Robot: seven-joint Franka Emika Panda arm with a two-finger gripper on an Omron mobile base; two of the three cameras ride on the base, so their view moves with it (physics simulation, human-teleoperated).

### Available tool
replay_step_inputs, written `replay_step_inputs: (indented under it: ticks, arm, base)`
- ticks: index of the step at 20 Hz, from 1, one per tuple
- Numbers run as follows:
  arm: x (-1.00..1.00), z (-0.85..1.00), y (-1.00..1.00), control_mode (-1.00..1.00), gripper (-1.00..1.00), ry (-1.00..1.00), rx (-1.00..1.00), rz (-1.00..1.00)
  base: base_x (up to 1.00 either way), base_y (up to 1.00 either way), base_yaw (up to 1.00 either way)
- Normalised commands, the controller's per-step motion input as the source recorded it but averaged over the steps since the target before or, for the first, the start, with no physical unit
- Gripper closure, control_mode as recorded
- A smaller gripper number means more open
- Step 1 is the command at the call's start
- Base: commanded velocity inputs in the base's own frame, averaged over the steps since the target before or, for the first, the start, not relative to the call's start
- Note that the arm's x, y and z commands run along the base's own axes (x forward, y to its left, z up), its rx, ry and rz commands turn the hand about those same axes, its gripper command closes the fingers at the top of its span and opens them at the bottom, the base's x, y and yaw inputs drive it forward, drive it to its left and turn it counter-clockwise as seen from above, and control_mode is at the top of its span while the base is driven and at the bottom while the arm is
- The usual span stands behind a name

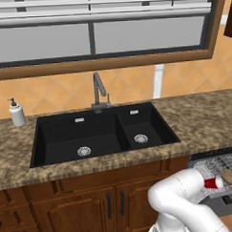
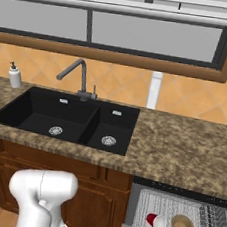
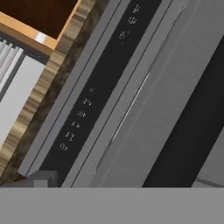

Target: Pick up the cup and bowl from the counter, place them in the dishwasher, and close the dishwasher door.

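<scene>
Even, diffuse rendered light is covering all three views; no glare or hard shadows are showing. The black sink (image 1: 102, 133) is reading dark. Edges are appearing soft and pixelated throughout.

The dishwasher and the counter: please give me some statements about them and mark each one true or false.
1. The cup lies in the dishwasher rack. True.
2. The bowl sits in the sink. False: it rests on the rack, beside the cup.
3. The soap bottle stands on the counter left of the sink. True.
4. The dishwasher door is already shut. False: the rack is exposed, so the door is still open.
5. The cup is blue. False: it is red with a white rim.
</scene>
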Motion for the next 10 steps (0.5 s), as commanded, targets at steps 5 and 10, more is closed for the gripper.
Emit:
replay_step_inputs:
  ticks: [5, 10]
  arm:
    - [1.0, 0.0, 0.24, -1.0, -1.0, -0.13, 0.0, 0.12]
    - [1.0, 0.0, 0.23, -1.0, -1.0, -0.07, 0.0, 0.1]
  base:
    - [0.0, 0.0, 0.0]
    - [0.0, 0.0, 0.0]
